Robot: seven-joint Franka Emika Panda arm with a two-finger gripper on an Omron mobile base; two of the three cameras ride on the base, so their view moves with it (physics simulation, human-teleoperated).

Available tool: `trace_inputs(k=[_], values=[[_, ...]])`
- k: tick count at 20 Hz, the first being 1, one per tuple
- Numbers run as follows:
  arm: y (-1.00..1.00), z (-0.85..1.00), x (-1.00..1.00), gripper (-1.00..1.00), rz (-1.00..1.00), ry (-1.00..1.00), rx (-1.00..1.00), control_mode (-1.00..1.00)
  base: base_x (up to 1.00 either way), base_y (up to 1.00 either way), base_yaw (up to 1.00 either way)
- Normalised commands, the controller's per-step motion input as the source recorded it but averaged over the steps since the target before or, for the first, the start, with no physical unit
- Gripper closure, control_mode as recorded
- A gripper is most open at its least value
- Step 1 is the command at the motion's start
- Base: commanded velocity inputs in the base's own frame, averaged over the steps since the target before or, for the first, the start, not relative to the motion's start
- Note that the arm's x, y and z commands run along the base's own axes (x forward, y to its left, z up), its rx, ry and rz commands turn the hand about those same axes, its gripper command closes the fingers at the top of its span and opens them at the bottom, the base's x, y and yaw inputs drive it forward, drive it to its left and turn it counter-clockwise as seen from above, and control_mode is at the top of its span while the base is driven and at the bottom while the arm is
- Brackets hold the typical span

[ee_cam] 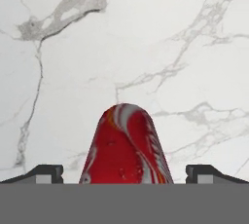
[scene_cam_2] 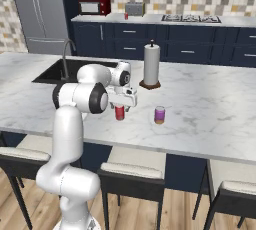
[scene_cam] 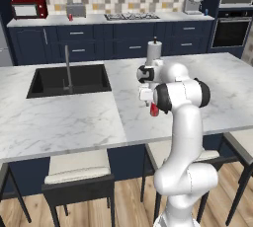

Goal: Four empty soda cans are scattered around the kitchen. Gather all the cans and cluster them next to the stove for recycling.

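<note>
Lining up on the first red can (ee_cam: 125, 145) here: gripper (scene_cam_2: 120, 107) wide open, nothing gripped yet, can sitting right between the fingertips (ee_cam: 46, 173) on the counter (scene_cam_2: 210, 99). Next it probably needs to squeeze and lift.

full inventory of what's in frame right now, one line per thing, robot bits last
red can: 1, red, upright on island counter, between the tool's fingers
purple can: 1, purple, upright on island counter, apart from red can
small red can: 1, red, back counter beside toaster
paper-towel roll: 1, white, upright on island counter
sink: 1, black, set in island counter, faucet at front edge
island counter: 1, white marble
stove: 1, black, back counter
microwave: 1, red, back counter
toaster: 1, grey, back counter
coffee machine: 1, silver, back counter
wall oven: 1, black and steel
stools: several, cream seats, under island
tool: 1, open, straddling red can
</note>
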Motion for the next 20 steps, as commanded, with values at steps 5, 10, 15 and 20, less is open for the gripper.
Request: trace_inputs(k=[5,10,15,20], values=[[0.01,0.03,0.00,-1.00,-0.02,0.00,-0.03,-1.00,0.00,0.00,0.00],[0.03,0.11,0.02,-1.00,0.00,0.00,-0.06,-1.00,0.00,0.00,0.00],[0.02,0.08,0.00,-1.00,0.00,0.00,-0.06,-1.00,0.00,0.00,0.00],[0.00,0.00,-0.07,-1.00,-0.04,0.00,-0.02,-1.00,0.00,0.00,0.00]])
